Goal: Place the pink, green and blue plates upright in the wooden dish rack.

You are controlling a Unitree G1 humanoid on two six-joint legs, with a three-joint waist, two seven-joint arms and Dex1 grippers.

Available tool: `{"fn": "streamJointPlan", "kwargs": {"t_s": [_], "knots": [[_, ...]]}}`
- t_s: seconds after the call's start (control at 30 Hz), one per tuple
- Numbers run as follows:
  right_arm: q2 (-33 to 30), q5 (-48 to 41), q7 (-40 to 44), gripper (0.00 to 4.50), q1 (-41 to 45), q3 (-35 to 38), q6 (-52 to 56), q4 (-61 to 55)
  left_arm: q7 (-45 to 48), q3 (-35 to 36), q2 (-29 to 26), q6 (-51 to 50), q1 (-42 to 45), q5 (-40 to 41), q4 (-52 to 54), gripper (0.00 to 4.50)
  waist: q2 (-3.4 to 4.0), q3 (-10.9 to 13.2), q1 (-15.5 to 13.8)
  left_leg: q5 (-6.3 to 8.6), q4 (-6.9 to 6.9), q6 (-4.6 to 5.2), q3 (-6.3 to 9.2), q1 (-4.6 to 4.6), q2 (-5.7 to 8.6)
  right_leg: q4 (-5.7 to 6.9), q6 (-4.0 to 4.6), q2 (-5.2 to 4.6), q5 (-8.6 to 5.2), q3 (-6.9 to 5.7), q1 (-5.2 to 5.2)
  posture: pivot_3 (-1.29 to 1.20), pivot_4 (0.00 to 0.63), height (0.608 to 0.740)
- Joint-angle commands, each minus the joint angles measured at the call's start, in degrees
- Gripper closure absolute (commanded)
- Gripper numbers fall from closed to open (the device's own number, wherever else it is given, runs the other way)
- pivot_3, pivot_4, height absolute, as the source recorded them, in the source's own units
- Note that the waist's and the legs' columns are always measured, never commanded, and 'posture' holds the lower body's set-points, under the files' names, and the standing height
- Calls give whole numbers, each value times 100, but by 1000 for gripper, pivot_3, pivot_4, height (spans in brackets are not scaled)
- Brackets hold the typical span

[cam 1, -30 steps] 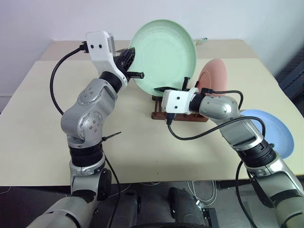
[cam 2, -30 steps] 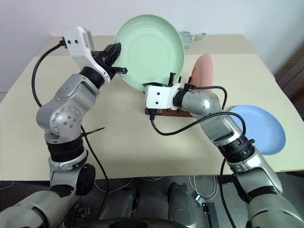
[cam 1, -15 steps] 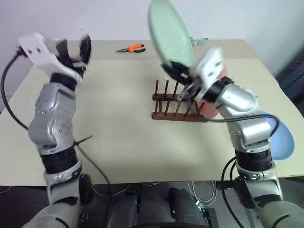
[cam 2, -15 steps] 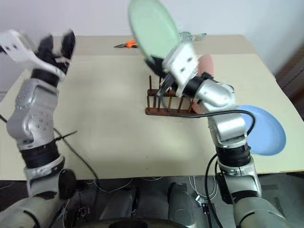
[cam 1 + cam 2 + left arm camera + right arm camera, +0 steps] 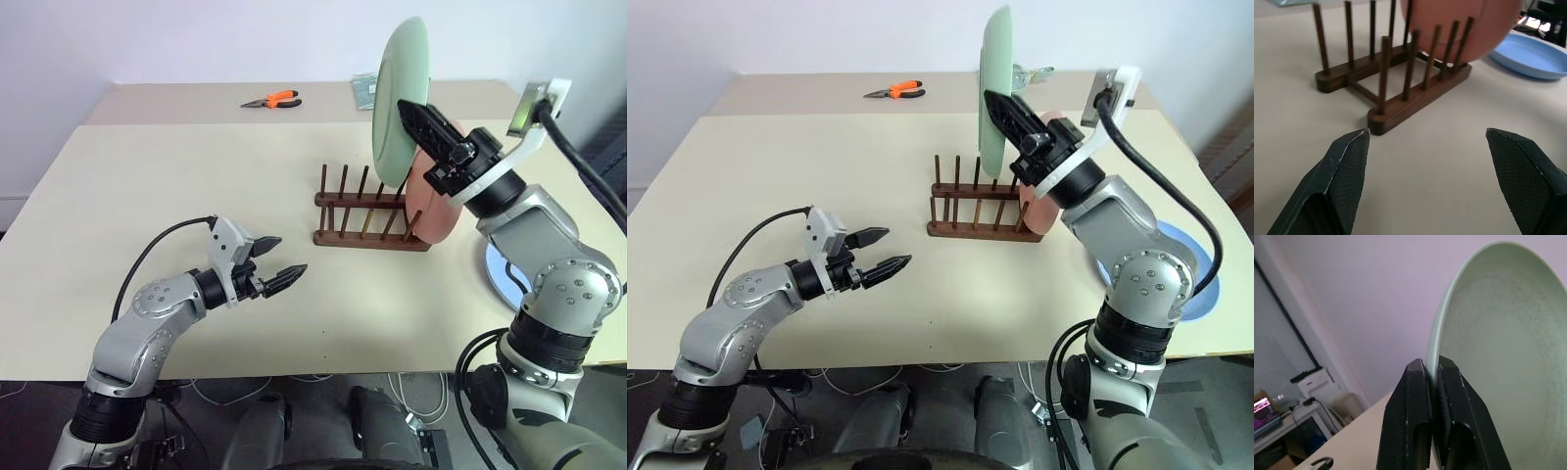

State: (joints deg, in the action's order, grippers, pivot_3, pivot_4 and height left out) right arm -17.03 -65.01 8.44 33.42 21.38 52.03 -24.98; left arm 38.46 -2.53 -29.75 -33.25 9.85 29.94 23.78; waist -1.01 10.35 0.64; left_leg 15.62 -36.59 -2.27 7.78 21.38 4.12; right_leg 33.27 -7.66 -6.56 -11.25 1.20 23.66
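Now: 3 plates; R gripper (image 5: 416, 116) clamps green plate (image 5: 397, 98) | L gripper (image 5: 279, 259) wide

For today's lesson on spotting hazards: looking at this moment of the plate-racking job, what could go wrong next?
1. The right hand pinches only the green plate's rim, high above the wooden dish rack; the plate could swing or slip.
2. Lowered, it may knock the pink plate standing in the end slot.
3. The blue plate lies near the table's edge by the right arm.

Bright, even daylight — soft faint shadows, left wrist view slightly motion-blurred, other views sharp, no glare.
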Motion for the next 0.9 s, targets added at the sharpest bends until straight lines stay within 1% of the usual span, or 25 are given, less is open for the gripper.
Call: {"fn": "streamJointPlan", "kwargs": {"t_s": [0.03, 0.2, 0.27, 0.3, 0.37, 0.4, 0.47, 0.53, 0.57, 0.63, 0.67, 0.73, 0.8, 0.83, 0.9], "knots": [[-115, -230, -131, 4500, -122, -94, 35, 1, 159, -135, -93, -4, 89, -7, 270, 619, 0, 0, 10, 0, 1, 0, 0, 0, 0, -1, 0, 0, 0, 0, 0, 0, 150, 740], [-144, -115, -308, 4500, -228, -233, 3, 356, 71, -109, -10, -21, 196, 48, 343, 619, 1, 0, 11, 0, 3, 1, -2, 0, 0, 0, -1, 0, 0, 0, 2, 0, 150, 740], [-175, -117, -327, 3810, -172, -253, -30, 429, 48, -120, 22, -45, 217, 58, 373, 544, 1, 0, 7, 0, 3, 1, -2, 0, 0, -1, -1, 0, 0, 0, 1, 0, 150, 740], [-257, 2, -265, 3542, -134, -311, -73, 414, 41, -133, 35, -49, 221, 49, 378, 544, 1, 0, 6, 0, 3, 1, -2, 0, 0, -1, -1, 0, 0, 0, 1, 0, 150, 740], [-515, 424, -76, 2515, -52, -487, -252, 280, 31, -156, 58, -51, 223, 28, 384, 544, 2, 1, 7, 0, 2, 1, -3, 1, 1, -3, -2, -1, 0, 0, 1, 0, 150, 740], [-698, 734, 62, 2096, -14, -604, -410, 183, 30, -166, 67, -53, 224, 22, 383, 544, 2, 1, 8, 0, 2, 1, -3, 1, 1, -4, -3, -1, 0, 0, 1, 0, 150, 740], [-996, 1157, 298, 2096, 46, -749, -670, 47, 41, -185, 74, -56, 228, 12, 381, 544, 3, 1, 7, 0, 2, 1, -5, 1, 1, -4, -3, -1, 0, 0, 1, 0, 150, 740], [-1546, 1331, 849, 2096, 107, -558, -935, -82, 76, -247, 97, -52, 259, -10, 349, 544, 4, 3, 0, 0, 2, 1, -6, 1, 1, -4, -4, -1, -1, -1, 1, 0, 150, 740], [-1809, 1377, 1082, 2096, 110, -392, -1046, -93, 101, -291, 111, -39, 284, -28, 322, 544, 7, 4, -12, 0, 2, 1, -6, 3, 2, -7, -5, -1, -2, 0, 0, 0, 150, 740], [-2230, 1168, 1445, 2096, 66, 75, -1096, 48, 171, -392, 127, -2, 350, -67, 250, 544, 4, 5, -25, 0, 1, 1, -7, 3, 3, -13, -9, -5, -4, -1, -6, 0, 150, 740], [-2447, 995, 1563, 1819, -30, 415, -1022, 192, 214, -454, 138, 34, 399, -109, 199, 544, 3, 5, -33, 0, 0, 2, -6, 4, 3, -17, -10, -5, -5, -2, -10, 0, 150, 740], [-2887, 1040, 1800, 1289, -438, 962, -950, 376, 294, -556, 172, 83, 508, -166, 93, 544, -5, 3, -89, 1, 0, 3, -6, 3, 3, -19, -9, -6, -6, -3, -15, 0, 150, 740], [-3236, 1370, 1988, 258, -1122, 1341, -947, 390, 396, -661, 208, 116, 612, -204, -9, 544, -8, 1, -132, 2, 0, 5, -8, 1, 2, -21, -8, -7, -7, -4, -18, 0, 150, 740], [-3369, 1591, 2080, 36, -1531, 1440, -976, 356, 449, -714, 224, 141, 649, -227, -56, 544, -8, 0, -150, 3, 0, 6, -10, -1, 1, -21, -6, -7, -6, -3, -19, 0, 150, 740], [-3592, 2282, 2507, 36, -2826, 1355, -1190, 97, 572, -864, 259, 218, 719, -299, -167, 544, -8, 0, -146, 3, -1, 6, -10, 1, 2, -20, -7, -9, -6, -4, -20, 0, 150, 740]]}}
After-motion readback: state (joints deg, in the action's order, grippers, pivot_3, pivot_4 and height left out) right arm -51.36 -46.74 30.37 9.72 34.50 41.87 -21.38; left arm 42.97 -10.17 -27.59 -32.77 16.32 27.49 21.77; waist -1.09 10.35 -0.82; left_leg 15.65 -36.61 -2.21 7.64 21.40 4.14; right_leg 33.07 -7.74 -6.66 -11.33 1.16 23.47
